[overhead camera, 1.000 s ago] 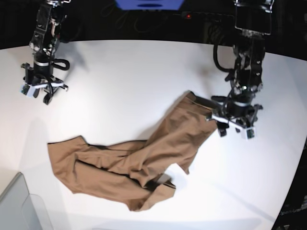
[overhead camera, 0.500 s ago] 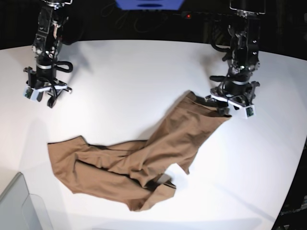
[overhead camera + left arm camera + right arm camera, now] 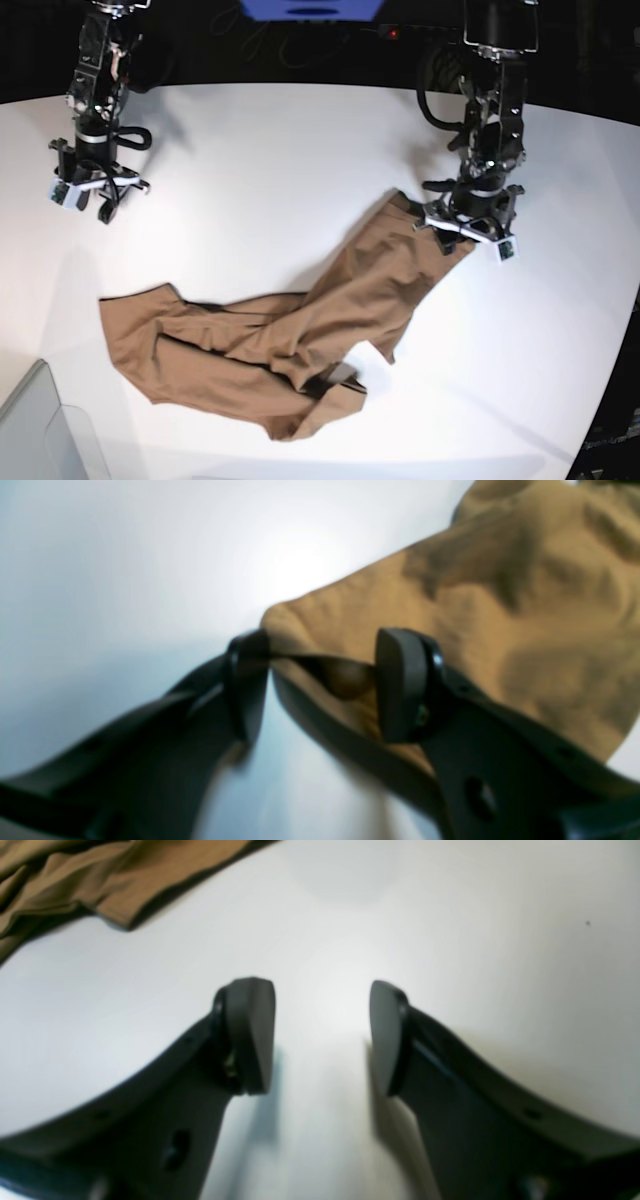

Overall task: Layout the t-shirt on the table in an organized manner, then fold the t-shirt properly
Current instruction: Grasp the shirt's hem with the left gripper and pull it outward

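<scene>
The tan-brown t-shirt (image 3: 290, 340) lies crumpled in a long diagonal strip on the white table (image 3: 260, 160), from the lower left up to the centre right. My left gripper (image 3: 462, 230) sits at the shirt's upper right corner. In the left wrist view the gripper (image 3: 325, 680) is open, with the shirt's (image 3: 500, 605) edge between its fingers. My right gripper (image 3: 88, 198) is open and empty over bare table at the far left. In the right wrist view (image 3: 322, 1035) it is apart from a shirt (image 3: 100, 875) edge at the top left.
A grey translucent bin corner (image 3: 30, 430) sits at the lower left. A blue object (image 3: 310, 8) and dark background lie behind the table's far edge. The table's curved edge (image 3: 615, 360) runs down the right side.
My left gripper has moved left and up from beside the shirt's right corner onto that corner. My right gripper shifted slightly. The shirt has not moved.
</scene>
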Motion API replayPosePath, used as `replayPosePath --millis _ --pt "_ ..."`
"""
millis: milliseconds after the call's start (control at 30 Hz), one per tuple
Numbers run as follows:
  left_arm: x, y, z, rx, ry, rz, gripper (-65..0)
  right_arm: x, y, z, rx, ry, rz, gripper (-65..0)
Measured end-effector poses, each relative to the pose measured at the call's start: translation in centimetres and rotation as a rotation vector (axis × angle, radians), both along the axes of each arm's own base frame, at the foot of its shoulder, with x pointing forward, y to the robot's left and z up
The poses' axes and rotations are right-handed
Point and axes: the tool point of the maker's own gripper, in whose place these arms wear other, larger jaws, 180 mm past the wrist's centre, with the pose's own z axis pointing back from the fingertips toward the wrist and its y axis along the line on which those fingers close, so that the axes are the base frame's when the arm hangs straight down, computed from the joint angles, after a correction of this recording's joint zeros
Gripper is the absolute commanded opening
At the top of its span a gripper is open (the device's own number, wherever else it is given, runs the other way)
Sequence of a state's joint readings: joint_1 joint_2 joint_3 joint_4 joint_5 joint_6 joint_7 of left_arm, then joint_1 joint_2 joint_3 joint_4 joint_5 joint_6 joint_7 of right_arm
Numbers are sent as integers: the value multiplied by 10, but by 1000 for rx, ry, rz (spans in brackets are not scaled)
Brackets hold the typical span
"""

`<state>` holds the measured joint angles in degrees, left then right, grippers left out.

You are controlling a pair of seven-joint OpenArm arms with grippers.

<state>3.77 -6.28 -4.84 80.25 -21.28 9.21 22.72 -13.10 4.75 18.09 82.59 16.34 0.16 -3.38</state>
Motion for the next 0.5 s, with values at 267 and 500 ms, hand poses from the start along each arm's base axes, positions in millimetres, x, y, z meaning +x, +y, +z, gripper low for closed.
replayPosePath --millis 267,500 --pt "3 7 -5 12 7 17 -648 1 -7 3 -20 0 3 -336" --pt "37 23 44 25 -108 30 -650 3 -6 4 -19 -4 7 -336"
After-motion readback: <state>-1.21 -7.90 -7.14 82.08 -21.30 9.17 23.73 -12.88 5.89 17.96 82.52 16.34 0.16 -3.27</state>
